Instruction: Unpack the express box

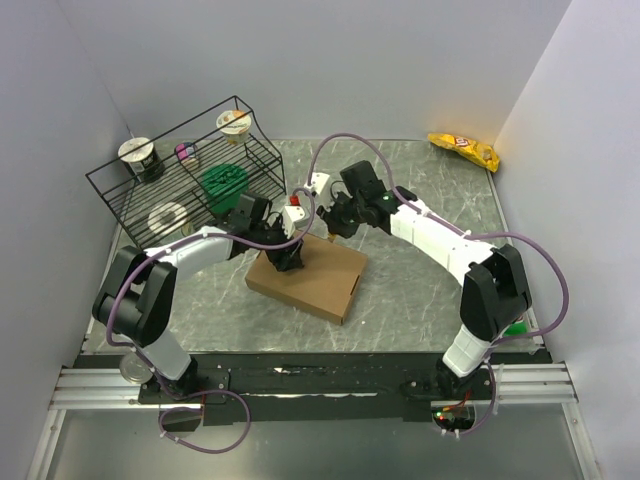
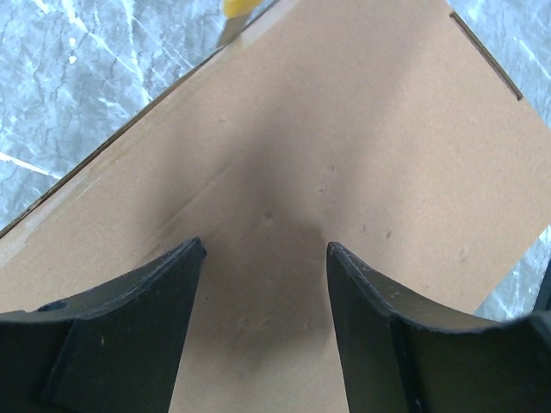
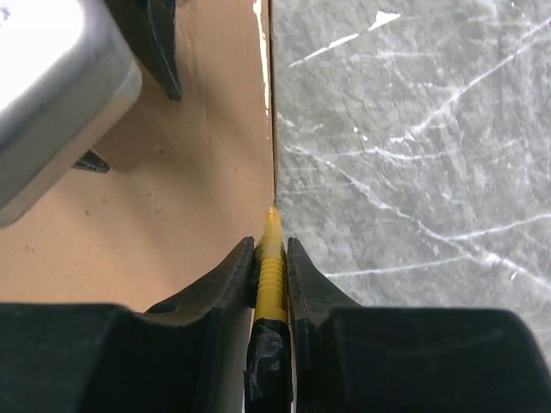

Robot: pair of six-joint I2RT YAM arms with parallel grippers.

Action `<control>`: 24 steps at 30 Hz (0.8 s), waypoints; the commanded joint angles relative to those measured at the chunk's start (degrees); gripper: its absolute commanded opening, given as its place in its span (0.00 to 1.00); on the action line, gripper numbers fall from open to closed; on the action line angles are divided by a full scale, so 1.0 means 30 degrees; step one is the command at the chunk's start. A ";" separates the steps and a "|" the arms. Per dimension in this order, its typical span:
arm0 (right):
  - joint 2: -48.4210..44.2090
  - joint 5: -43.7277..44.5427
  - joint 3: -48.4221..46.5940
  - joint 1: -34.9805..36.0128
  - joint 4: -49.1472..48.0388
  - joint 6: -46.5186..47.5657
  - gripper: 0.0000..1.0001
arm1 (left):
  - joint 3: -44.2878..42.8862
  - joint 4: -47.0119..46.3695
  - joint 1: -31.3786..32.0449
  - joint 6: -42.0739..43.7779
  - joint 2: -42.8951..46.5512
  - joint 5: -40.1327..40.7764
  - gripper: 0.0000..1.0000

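Note:
The express box (image 1: 318, 283) is a flat plain brown carton lying closed in the middle of the marble table. My left gripper (image 1: 287, 262) is open, its two black fingers spread on or just above the box's top near its far-left end; the cardboard (image 2: 344, 129) fills the left wrist view, with the gripper (image 2: 263, 249) over a slightly dented patch. My right gripper (image 1: 328, 233) is shut on a yellow pen-like cutter (image 3: 271, 258). The cutter's tip touches the box's far edge (image 3: 269, 129), where the cardboard meets the table.
A black wire rack (image 1: 190, 180) at the back left holds paper cups and a green lid. A yellow snack bag (image 1: 463, 150) lies at the back right. A can (image 1: 130, 372) stands by the left arm's base. The left arm's finger (image 3: 155, 43) shows in the right wrist view.

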State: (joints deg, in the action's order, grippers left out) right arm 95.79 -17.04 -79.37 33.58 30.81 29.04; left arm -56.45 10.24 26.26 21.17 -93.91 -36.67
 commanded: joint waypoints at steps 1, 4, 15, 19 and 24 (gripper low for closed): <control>-0.1254 0.0376 0.0325 -0.0091 0.1741 -0.1065 0.00 | 0.0915 0.1215 -0.0082 -0.1108 -0.1098 0.2524 0.66; -0.1518 0.0610 0.0500 -0.0091 0.2006 -0.1183 0.00 | 0.0798 0.1332 -0.0082 -0.1343 -0.1392 0.2729 0.66; -0.2339 0.1050 0.1936 -0.0120 0.2357 -0.0919 0.00 | 0.0856 0.1245 -0.0082 -0.1841 -0.1744 0.3227 0.64; -0.2748 0.1050 0.2287 -0.0178 0.2621 -0.0627 0.00 | 0.0973 0.1157 -0.0082 -0.1987 -0.1832 0.3403 0.64; -0.3101 0.0758 0.2756 -0.0559 0.3002 -0.0421 0.00 | 0.1032 0.1099 -0.0082 -0.2163 -0.1949 0.3608 0.62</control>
State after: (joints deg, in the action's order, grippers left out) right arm 89.41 -13.17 -72.79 32.91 31.86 28.42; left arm -56.38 7.03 26.35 15.29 -95.11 -34.79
